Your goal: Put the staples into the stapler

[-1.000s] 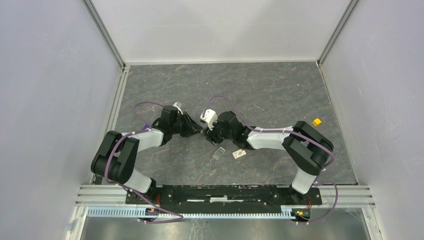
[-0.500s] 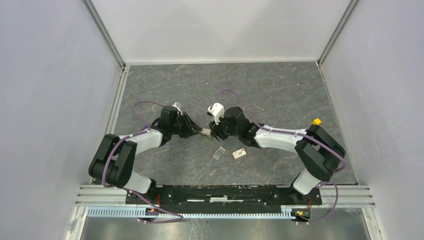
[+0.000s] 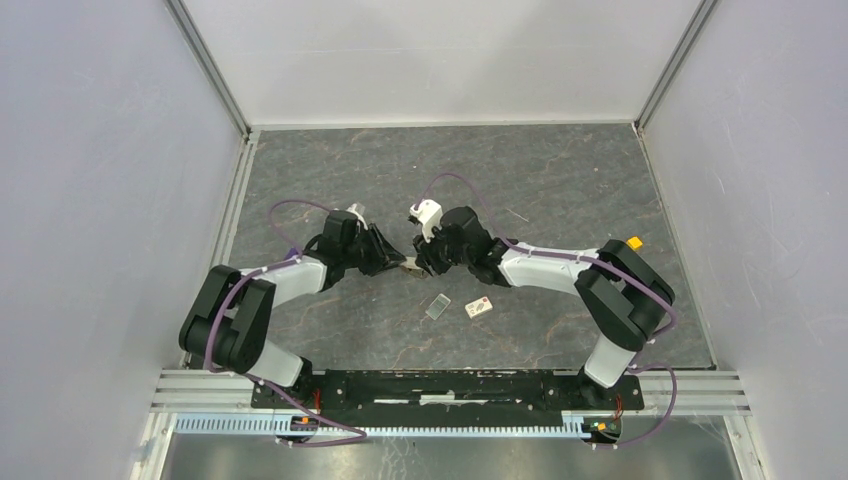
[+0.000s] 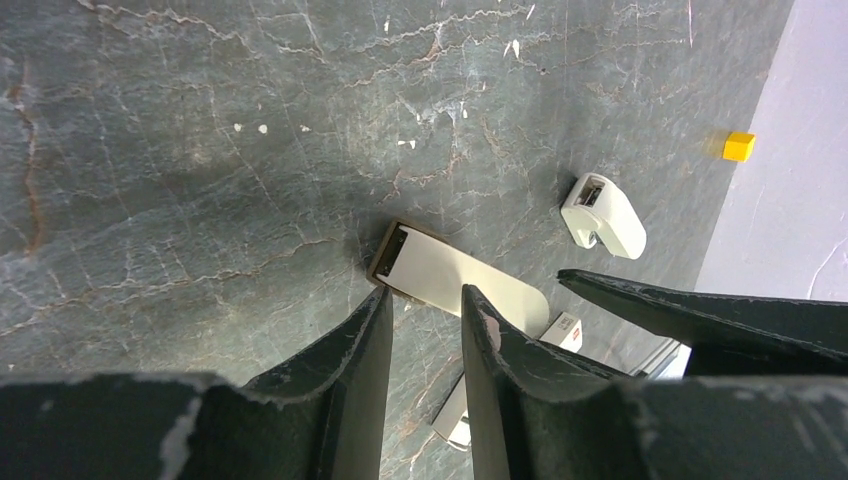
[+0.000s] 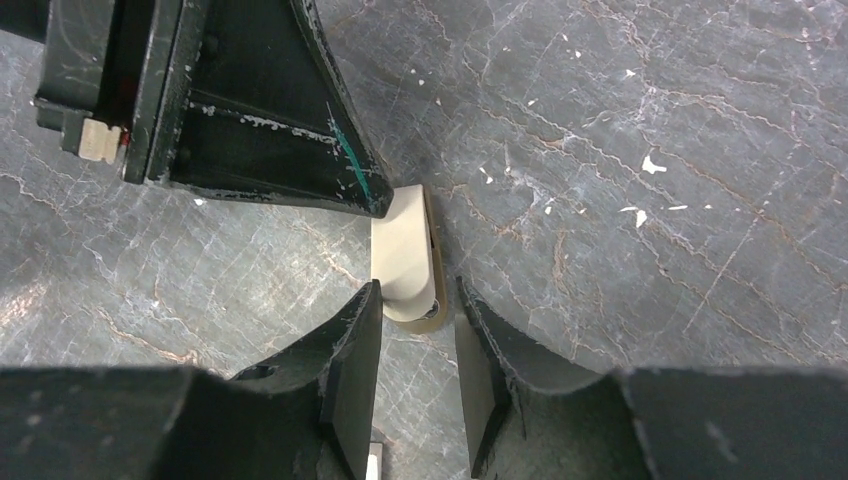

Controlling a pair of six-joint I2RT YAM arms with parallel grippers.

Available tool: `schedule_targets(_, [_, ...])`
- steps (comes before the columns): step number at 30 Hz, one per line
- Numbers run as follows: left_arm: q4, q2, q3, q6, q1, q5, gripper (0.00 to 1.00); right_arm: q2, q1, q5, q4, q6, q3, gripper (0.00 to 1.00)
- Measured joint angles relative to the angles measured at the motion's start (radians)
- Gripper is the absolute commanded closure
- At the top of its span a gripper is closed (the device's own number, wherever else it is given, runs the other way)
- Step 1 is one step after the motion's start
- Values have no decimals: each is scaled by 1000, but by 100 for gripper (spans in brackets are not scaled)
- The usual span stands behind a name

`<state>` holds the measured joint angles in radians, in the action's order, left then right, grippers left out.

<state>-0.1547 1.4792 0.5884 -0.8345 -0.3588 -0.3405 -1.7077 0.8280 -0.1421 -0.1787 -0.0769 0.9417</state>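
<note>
Centred on the desk (image 3: 560, 190): cream stapler (image 3: 411, 266) between both hands; left hand (image 4: 427, 292) narrowly parted at one end, right hand (image 5: 415, 295) narrowly parted astride the rounded end; cannot tell whether either grips; staples box (image 3: 479, 308) and grey strip (image 3: 437, 306) flat nearby.

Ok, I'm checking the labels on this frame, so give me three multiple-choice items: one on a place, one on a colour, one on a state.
1. Where is the staple box? A in a gripper; B on the table beside the grey strip; C on the stapler.
2. The stapler is: A cream; B black; C red.
3. The right gripper is: A shut on the staple box; B open astride the stapler's end; C raised high.
Key: B, it lies loose by the strip; A, both wrist views show cream; B, a gap shows on one side of the stapler.
</note>
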Motion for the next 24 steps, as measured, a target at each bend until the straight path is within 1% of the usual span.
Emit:
schedule_targets(5, [0, 19, 11, 4, -4, 0, 61, -32, 0, -8, 3, -13, 6, 70])
schedule_targets(13, [1, 33, 15, 19, -12, 1, 62, -54, -5, -14, 6, -35, -2, 72])
schedule_targets(19, [0, 47, 18, 20, -17, 7, 65, -53, -5, -13, -53, -50, -42, 73])
schedule_targets(24, [-4, 57, 21, 20, -19, 15, 67, -49, -6, -13, -147, -70, -96, 74])
